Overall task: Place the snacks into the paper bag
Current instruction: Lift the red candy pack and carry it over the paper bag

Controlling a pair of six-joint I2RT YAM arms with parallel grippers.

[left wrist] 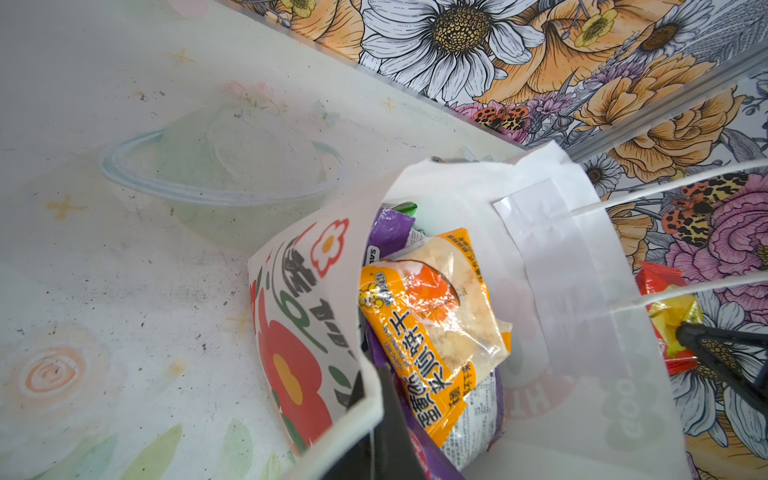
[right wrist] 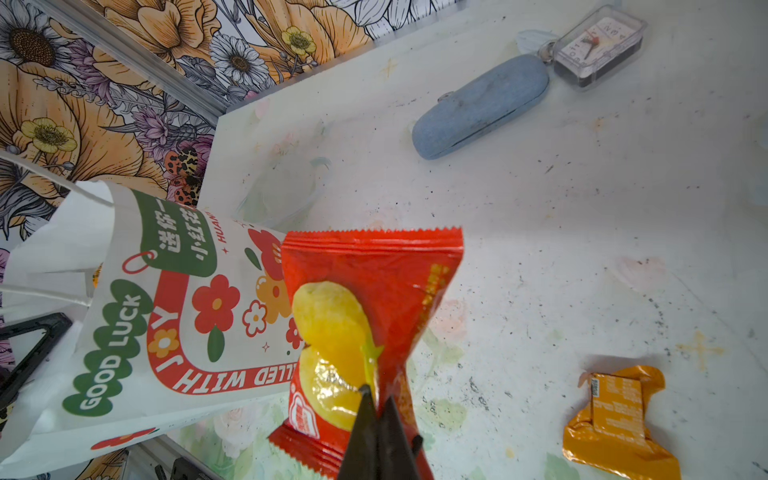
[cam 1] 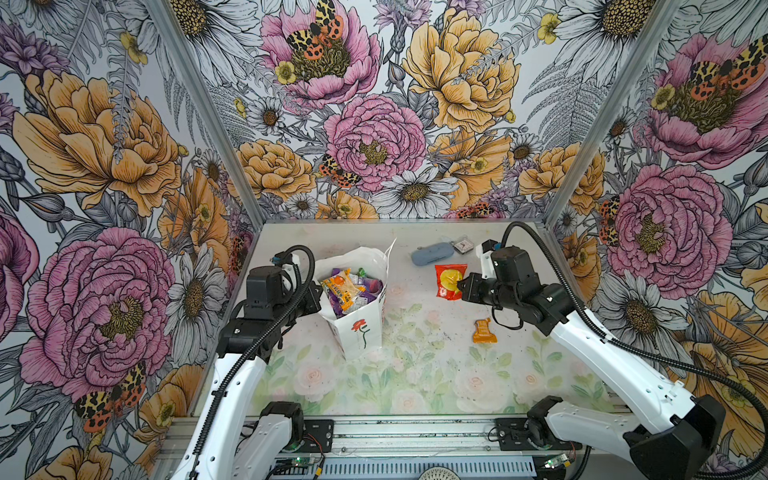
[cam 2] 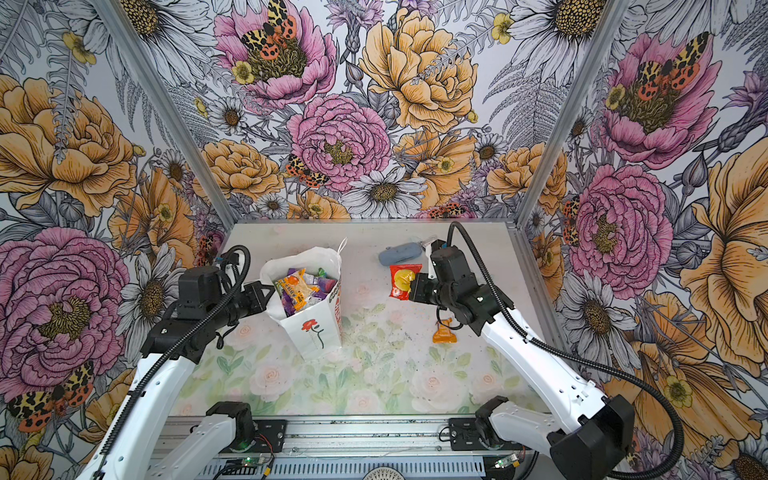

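Snacks point(cam 1: 349, 289) fill much of the paper bag point(cam 1: 357, 332), heaped near its mouth. One red-and-yellow packet point(right wrist: 370, 316) hangs beside the bag's lettered side, seemingly clear of the surface point(cam 1: 415, 374). It is pinched at one side edge, between the crimped ends, by the right hand point(right wrist: 376, 395), whose jaws are closed tight on the foil. It looks light, crinkly and slippery, so a hold on the side edge seems safer than on the puffed middle. A crumpled orange packet point(cam 1: 484, 331) lies farther from the bag on that same side; soft and flat, it probably wants a pinch on a raised fold. The left hand point(left wrist: 372, 390) is clamped on the bag's rim, one finger inside and one outside, holding the mouth open. How deep the pile goes is hidden by the bag's walls, and the packets underneath cannot be counted. A grey-blue case point(cam 1: 430, 252) and a small clock point(right wrist: 598, 45) lie well apart from the bag.
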